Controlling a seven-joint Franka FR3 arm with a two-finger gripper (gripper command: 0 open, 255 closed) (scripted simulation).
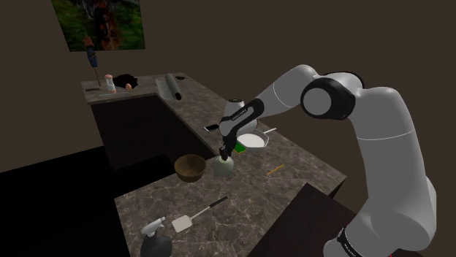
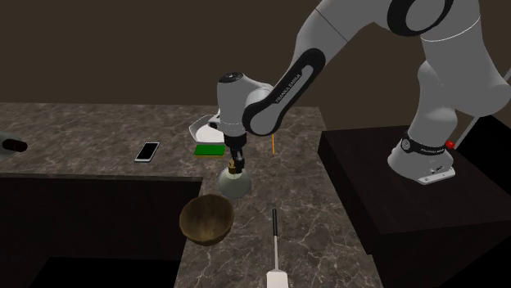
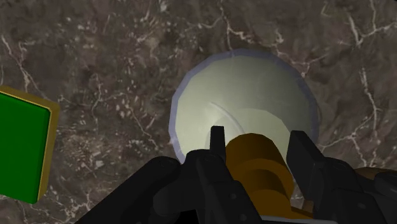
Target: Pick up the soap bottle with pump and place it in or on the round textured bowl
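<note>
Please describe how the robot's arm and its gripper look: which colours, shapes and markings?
The arm has rounded white links and dark joints. A dark forearm band carries small white lettering; a red dot sits by the base ring. The gripper is all black, with two blocky fingers.

soap bottle (image 1: 224, 169): one, under the claw (image 1: 223, 152)
bowl (image 1: 190, 167): one, brown, near the claw
spatula (image 1: 191, 217): one, well apart from the claw
spray bottle (image 1: 155, 237): one
phone (image 2: 147, 151): one
green sponge (image 2: 210, 150): one
pencil (image 1: 275, 169): one
white dish (image 1: 252, 140): one
</note>
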